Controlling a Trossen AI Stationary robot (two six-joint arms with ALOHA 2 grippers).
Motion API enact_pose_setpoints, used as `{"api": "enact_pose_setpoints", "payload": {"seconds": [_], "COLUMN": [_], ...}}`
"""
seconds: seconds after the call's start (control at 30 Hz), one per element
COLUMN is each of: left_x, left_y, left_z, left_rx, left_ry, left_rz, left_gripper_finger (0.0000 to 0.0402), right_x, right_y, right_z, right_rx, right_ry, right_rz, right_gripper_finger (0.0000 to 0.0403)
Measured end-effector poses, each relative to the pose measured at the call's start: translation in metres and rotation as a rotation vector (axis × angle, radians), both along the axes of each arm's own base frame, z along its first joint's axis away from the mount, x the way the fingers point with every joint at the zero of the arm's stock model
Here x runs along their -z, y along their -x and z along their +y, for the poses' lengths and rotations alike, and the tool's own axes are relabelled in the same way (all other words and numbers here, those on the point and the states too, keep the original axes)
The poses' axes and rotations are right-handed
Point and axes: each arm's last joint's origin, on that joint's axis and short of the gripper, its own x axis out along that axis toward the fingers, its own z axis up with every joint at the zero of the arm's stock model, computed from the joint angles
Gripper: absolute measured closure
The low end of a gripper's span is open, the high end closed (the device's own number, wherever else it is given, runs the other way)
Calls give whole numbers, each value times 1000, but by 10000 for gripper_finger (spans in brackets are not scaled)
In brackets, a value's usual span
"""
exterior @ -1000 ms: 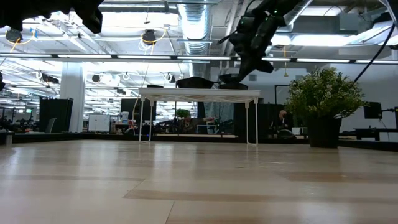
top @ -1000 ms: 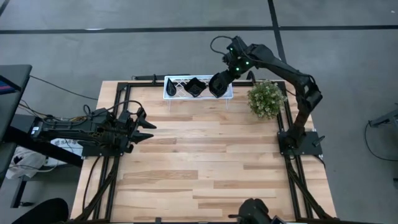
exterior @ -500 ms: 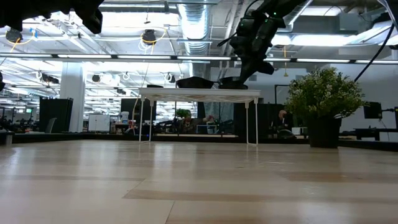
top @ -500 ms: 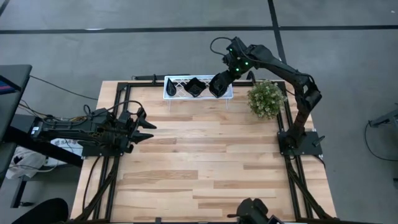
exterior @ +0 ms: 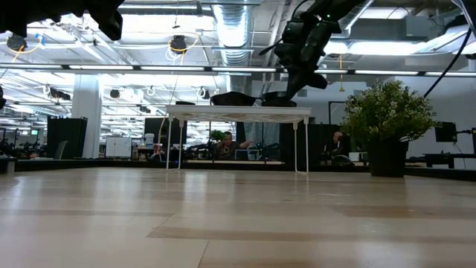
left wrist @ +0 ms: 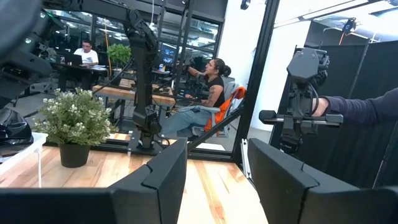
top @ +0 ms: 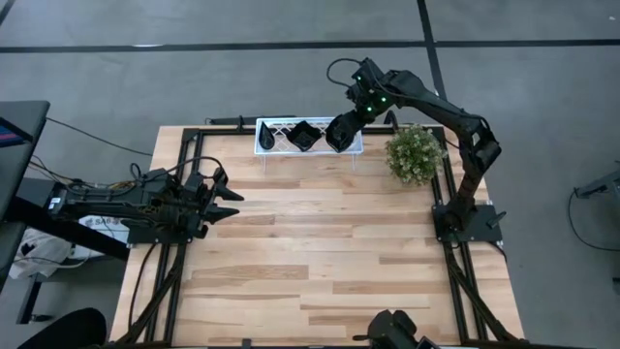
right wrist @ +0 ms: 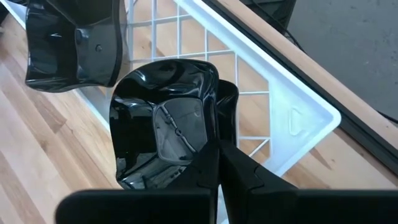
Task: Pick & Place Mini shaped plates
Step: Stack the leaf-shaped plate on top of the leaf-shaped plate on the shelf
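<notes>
Glossy black mini shaped plates sit in a white lattice tray [top: 263, 137] at the table's far edge. A rounded-square plate [right wrist: 165, 130] lies on top of another one at the tray's right part. A further plate [right wrist: 74, 43] rests on the lattice beside them, also seen in the high view [top: 303, 135]. My right gripper [top: 341, 131] is down over the stacked plates, with its fingers shut at the top plate's rim. My left gripper [top: 228, 197] is open at the table's left side, away from the tray. My right gripper pinches the top rounded-square plate by its rim [right wrist: 211, 144] between the two fingers [right wrist: 245, 174]. It comes slanting down from above and from the table's right. The plate lies about level on the plate beneath it in the tray [right wrist: 298, 118].
A green potted plant [top: 415, 153] stands right of the tray, close to my right arm. The tray stands on thin legs [exterior: 238, 112] above the wood. Bare wood stretches across the middle and near part of the table [top: 329, 252]. People are in the room beyond.
My right gripper has barely moved over the tray. The plates in the tray stay where they were.
</notes>
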Motion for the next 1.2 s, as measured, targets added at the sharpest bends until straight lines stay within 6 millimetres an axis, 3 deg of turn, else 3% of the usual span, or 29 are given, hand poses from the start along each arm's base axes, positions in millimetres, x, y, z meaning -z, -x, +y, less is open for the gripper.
{"api": "enact_pose_setpoints", "payload": {"seconds": [0.5, 1.2], "left_x": [0, 0], "left_y": [0, 0], "left_z": [0, 0], "left_rx": [0, 0], "left_ry": [0, -4], "left_rz": [2, 2], "left_gripper_finger": [229, 229], "right_x": [0, 1], "right_y": [-3, 0], "right_z": [3, 5], "right_rx": [-11, -52], "right_ry": [2, 3], "right_rz": [-3, 27], "right_gripper_finger": [348, 345]}}
